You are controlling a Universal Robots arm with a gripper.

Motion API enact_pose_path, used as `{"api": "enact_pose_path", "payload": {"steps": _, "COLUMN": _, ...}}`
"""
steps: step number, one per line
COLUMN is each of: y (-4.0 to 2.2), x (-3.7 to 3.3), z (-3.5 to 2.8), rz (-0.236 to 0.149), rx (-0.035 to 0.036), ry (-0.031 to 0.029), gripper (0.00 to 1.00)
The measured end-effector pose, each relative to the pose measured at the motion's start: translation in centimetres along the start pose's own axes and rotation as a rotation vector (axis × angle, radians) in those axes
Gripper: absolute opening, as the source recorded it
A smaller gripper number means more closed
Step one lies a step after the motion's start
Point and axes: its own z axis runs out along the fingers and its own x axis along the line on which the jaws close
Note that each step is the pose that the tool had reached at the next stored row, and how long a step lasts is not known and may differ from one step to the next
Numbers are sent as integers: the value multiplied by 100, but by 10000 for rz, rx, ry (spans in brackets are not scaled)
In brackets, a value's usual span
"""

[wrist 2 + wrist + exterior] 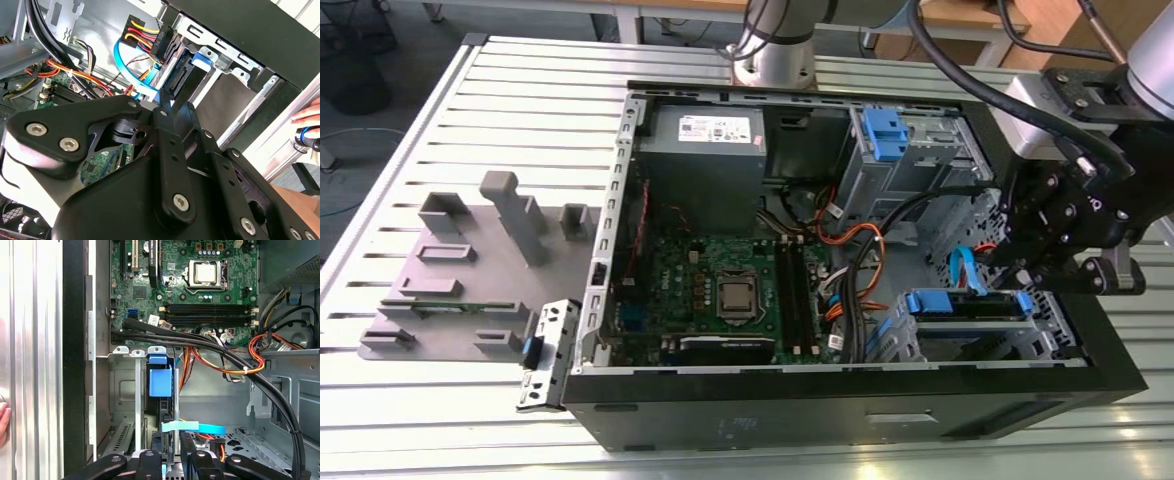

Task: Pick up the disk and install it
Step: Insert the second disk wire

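You have the open computer case (854,400) lying on the slatted counter (480,100). The disk (967,303) sits on edge in the bay at the case's corner on the exterior view's right, blue bracket (160,380) upward. Your tool (170,460) sits right above it, fingers (148,460) close together astride its edge; whether they pinch it you cannot tell.

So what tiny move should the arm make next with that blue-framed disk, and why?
Probably a short, slow push straight along the slot. In the first wrist view the disk stands on edge inside the grey bay. The gripper is right at its near end, and a flat blue cable crosses close by, so sideways motion looks risky.
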Motion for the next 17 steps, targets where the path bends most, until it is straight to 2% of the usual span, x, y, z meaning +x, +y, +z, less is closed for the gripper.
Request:
{"api": "enact_pose_path", "payload": {"steps": 11, "y": -6, "x": -14, "z": 14, "rz": 0, "rx": 0, "ry": -2, "gripper": 29}}
{"api": "enact_pose_path", "payload": {"steps": 17, "y": -34, "x": -23, "z": 28, "rz": -1, "rx": 0, "ry": -5, "gripper": 29}}
